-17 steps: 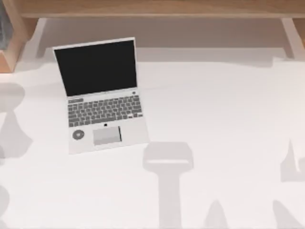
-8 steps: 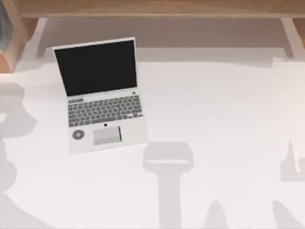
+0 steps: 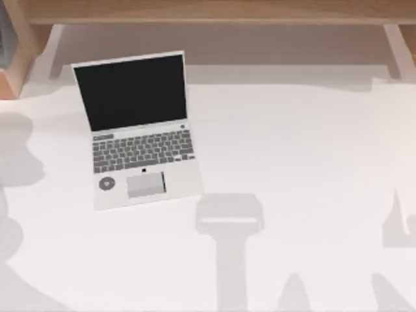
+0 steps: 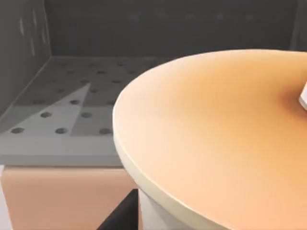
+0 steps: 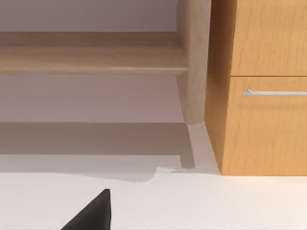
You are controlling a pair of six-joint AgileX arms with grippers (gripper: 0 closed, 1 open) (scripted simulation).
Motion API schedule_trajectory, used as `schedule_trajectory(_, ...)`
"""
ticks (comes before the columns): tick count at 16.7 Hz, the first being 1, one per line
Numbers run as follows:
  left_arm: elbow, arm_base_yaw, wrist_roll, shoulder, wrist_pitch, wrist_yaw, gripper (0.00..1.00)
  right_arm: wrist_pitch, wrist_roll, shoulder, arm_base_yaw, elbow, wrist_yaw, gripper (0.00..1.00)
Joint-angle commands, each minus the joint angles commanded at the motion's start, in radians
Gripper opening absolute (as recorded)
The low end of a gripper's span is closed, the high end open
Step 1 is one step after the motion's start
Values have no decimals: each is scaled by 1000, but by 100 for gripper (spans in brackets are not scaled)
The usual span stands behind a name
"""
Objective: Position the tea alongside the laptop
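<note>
The laptop (image 3: 140, 130) stands open on the white table's left half, with its black screen toward the back and its grey keys and trackpad facing the front. In the left wrist view the tea (image 4: 216, 134) is very close. Its orange-brown top spreads across the view, and a bit of white straw (image 4: 303, 98) shows at the edge. A dark part of my left gripper (image 4: 122, 216) shows just beside the cup's white side. A dark tip of my right gripper (image 5: 93, 213) hangs over the white table.
A grey perforated compartment (image 4: 72, 110) on a light wooden base lies behind the tea. A wooden cabinet with a metal drawer handle (image 5: 273, 92) stands at the table's edge. A wooden shelf (image 3: 208, 13) runs along the back.
The arm shadows at the table's left edge have shifted. The laptop has not moved.
</note>
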Motion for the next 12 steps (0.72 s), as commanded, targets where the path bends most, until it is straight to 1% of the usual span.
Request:
schedule_trajectory(5, 0, 0, 0, 0, 0, 0, 2, 0, 0, 0, 0, 0, 0, 100)
schedule_trajectory(6, 0, 0, 0, 0, 0, 0, 0, 0, 0, 0, 0, 0, 0, 100)
schedule_trajectory(12, 0, 0, 0, 0, 0, 0, 0, 0, 0, 0, 0, 0, 0, 100)
